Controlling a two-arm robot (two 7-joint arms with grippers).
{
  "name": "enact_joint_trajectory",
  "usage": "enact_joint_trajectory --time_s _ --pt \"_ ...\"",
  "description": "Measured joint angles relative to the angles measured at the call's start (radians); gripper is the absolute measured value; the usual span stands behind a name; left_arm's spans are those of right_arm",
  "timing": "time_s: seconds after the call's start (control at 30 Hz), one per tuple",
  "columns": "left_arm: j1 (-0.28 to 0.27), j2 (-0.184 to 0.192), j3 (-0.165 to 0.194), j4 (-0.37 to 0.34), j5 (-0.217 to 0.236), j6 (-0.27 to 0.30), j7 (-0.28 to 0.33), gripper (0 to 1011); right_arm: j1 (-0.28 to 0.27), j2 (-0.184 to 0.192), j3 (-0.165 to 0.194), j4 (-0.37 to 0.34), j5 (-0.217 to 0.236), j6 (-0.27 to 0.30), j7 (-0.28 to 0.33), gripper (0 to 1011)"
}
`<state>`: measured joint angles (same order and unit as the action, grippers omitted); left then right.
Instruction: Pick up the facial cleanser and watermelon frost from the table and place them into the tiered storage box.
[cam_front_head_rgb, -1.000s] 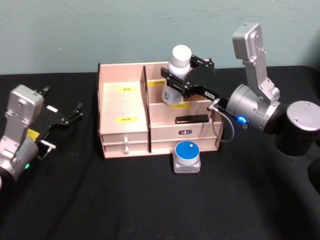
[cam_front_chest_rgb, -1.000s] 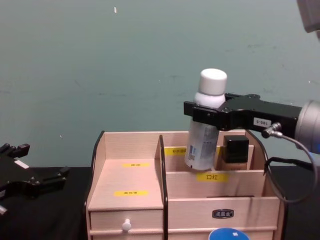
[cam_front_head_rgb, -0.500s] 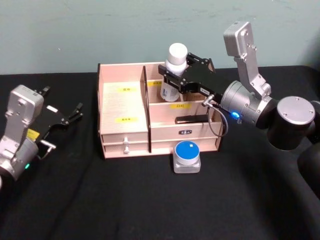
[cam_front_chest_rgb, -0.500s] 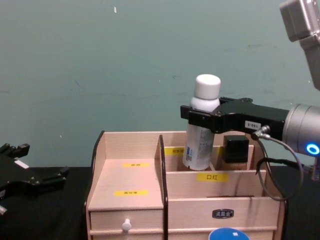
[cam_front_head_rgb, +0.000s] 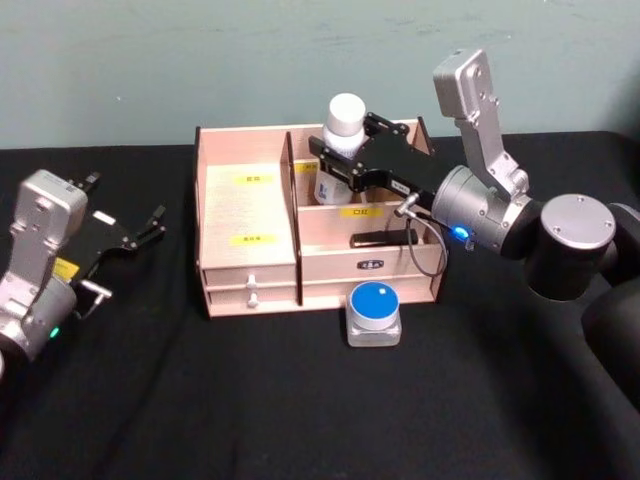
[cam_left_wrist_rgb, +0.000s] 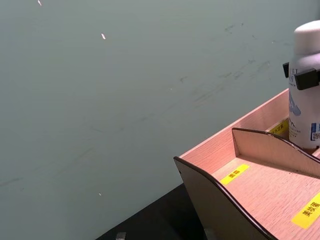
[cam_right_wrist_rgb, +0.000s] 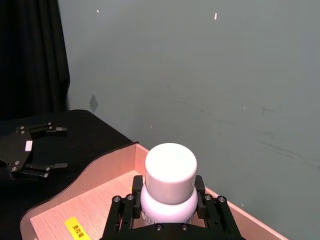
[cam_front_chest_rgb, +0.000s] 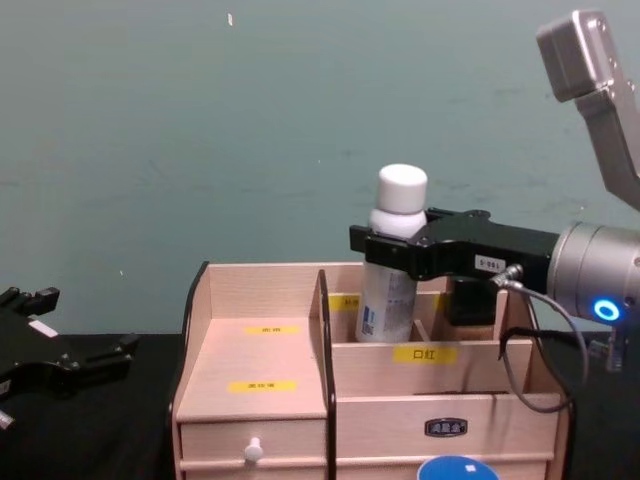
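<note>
The facial cleanser (cam_front_head_rgb: 346, 112), a slim white bottle with a rounded cap, stands upright with its base down in the back top compartment of the tiered storage box (cam_front_head_rgb: 250, 240). My right gripper (cam_front_head_rgb: 336, 160) is shut on its body just below the cap; the chest view shows the right gripper (cam_front_chest_rgb: 385, 247) clamped on the facial cleanser (cam_front_chest_rgb: 401, 188). The watermelon frost (cam_front_head_rgb: 375, 304), a squat jar with a blue lid, sits on the table against the box's front. My left gripper (cam_front_head_rgb: 130, 198) rests open at the far left of the table.
A dark flat object (cam_front_head_rgb: 385, 238) lies in the box's middle tier on the right. A black square cap (cam_front_chest_rgb: 468, 300) stands behind my right gripper in the back compartment. Black tabletop (cam_front_head_rgb: 300, 400) spreads in front of the box.
My right gripper has carried the facial cleanser leftwards and down, from tilted to upright with its base inside the back compartment. The left arm has not moved.
</note>
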<state>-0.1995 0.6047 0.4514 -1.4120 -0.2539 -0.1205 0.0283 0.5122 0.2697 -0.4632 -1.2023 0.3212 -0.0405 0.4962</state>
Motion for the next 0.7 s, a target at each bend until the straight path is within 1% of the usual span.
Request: enact_joint_trajectory --time_s 0.7 --pt "0.0 0.0 0.0 0.0 0.0 0.0 0.0 1010 0.012 -0.009 -0.023 0.046 -0.024 0.043 0.005 593"
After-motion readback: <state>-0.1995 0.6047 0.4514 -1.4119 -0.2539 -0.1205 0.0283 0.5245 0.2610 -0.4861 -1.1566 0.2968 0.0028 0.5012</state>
